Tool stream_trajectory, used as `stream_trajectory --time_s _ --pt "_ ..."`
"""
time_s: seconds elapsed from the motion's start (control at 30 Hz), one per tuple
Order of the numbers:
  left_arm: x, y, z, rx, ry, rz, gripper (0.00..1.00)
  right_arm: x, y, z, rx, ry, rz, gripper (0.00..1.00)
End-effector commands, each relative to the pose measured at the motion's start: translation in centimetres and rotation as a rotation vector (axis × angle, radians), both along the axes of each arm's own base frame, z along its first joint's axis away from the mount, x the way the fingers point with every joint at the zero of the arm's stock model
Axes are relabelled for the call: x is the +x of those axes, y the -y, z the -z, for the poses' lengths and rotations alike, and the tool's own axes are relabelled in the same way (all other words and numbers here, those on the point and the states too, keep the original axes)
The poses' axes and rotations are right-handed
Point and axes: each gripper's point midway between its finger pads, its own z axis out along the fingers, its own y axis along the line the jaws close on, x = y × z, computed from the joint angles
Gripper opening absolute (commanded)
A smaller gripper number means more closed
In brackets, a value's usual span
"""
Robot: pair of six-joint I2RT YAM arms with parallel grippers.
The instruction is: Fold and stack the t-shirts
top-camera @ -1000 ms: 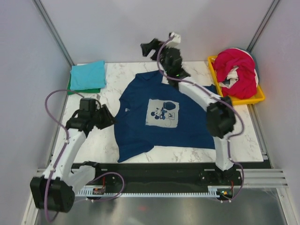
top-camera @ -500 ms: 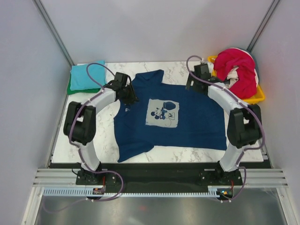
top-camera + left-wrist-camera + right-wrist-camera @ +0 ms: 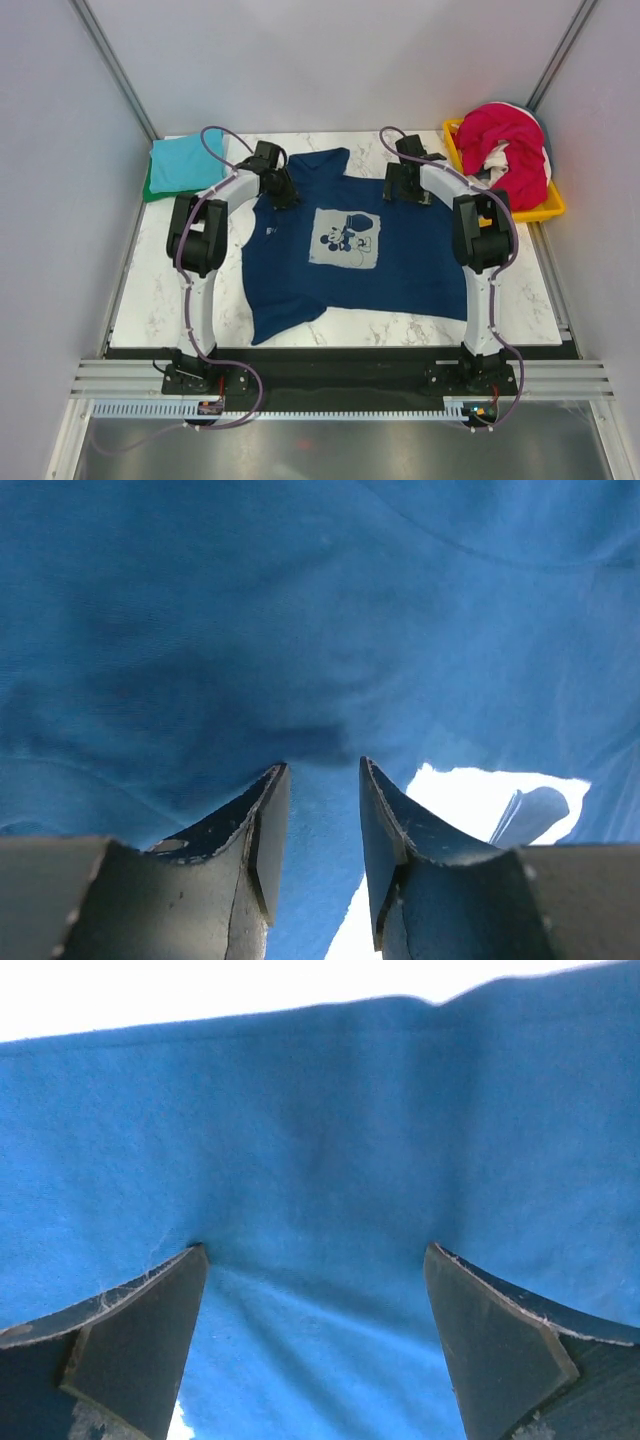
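The biggest thing is the table (image 3: 180, 290). The navy t-shirt (image 3: 400, 260) lies spread flat in the middle of it, front side up, with the neck at 9 o'clock.

At 2 o'clock the yellow tray (image 3: 545, 210) holds a heap. The magenta-red t-shirt (image 3: 510, 140) is on top and the white t-shirt (image 3: 497, 158) peeks out under it. Neither one is folded yet.

At 10 o'clock the teal t-shirt (image 3: 180, 160) sits folded on the green t-shirt (image 3: 150, 190). That looks like your stack, with two done.

So the step in hand is sliding the navy one into place, still flat. Both arms reach to its far end.

The right gripper (image 3: 405, 188) is down on the side edge at 1 o'clock. In its wrist view the right gripper (image 3: 314, 1248) is spread wide, tips on the blue cloth, holding nothing.

The left gripper (image 3: 283, 192) is on the shoulder at 11 o'clock. In its wrist view the left gripper (image 3: 322, 765) has its jaws close together with blue cloth in the gap. They do not pinch it yet.

The small pale print (image 3: 345, 240) sits in the middle of the chest.

Next, you likely need to slide the shirt toward the back left with both grippers. Then lift them together and carry the far end toward 6 o'clock. Keep both sides level so the fold comes out straight.
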Motion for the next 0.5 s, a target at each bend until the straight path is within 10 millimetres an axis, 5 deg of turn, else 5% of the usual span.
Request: stream_trajectory --time_s 0.0,0.03,0.1,0.13,0.17,0.23,0.27,0.3,0.33,0.4,0.47 --pt "1.0 -4.1 1.6 0.043 -0.059 -0.099 0.42 0.5 -1.6 2.6 0.047 -0.073 -0.047 0.98" --pt "1.7 -5.9 1.6 0.039 -0.058 -0.134 0.42 0.6 -1.8 4.0 0.045 -0.101 -0.056 0.98" --pt "2.5 -8.9 1.9 0.034 -0.068 -0.194 0.42 2.7 -2.8 3.0 0.068 -0.073 -0.07 0.98" --pt "3.3 -9.6 1.3 0.012 -0.056 -0.208 0.42 3.0 -3.2 4.4 0.076 -0.093 -0.083 0.98" --pt "3.8 -10.5 1.8 0.004 -0.062 -0.223 0.42 5.1 -3.9 2.8 0.098 -0.034 -0.092 0.98" --pt "6.4 -12.1 0.4 -0.017 -0.011 -0.237 0.42 6.7 -5.3 4.2 0.147 -0.025 -0.124 0.98" --pt "7.1 -12.4 1.4 -0.018 -0.016 -0.23 0.43 9.5 -6.2 1.6 0.169 0.068 -0.146 0.98" --pt "9.2 -12.8 -0.9 -0.012 0.038 -0.21 0.43 10.5 -6.6 2.7 0.18 0.079 -0.156 0.98" --pt "10.2 -12.7 -1.7 -0.014 0.061 -0.194 0.44 11.7 -7.7 1.7 0.222 0.124 -0.183 0.98" --pt "12.4 -12.5 -4.3 -0.02 0.122 -0.153 0.45 14.9 -9.4 -2.1 0.29 0.284 -0.221 0.98" --pt "13.1 -12.4 -7.0 -0.024 0.17 -0.141 0.47 15.5 -10.5 -4.2 0.351 0.349 -0.248 0.98"
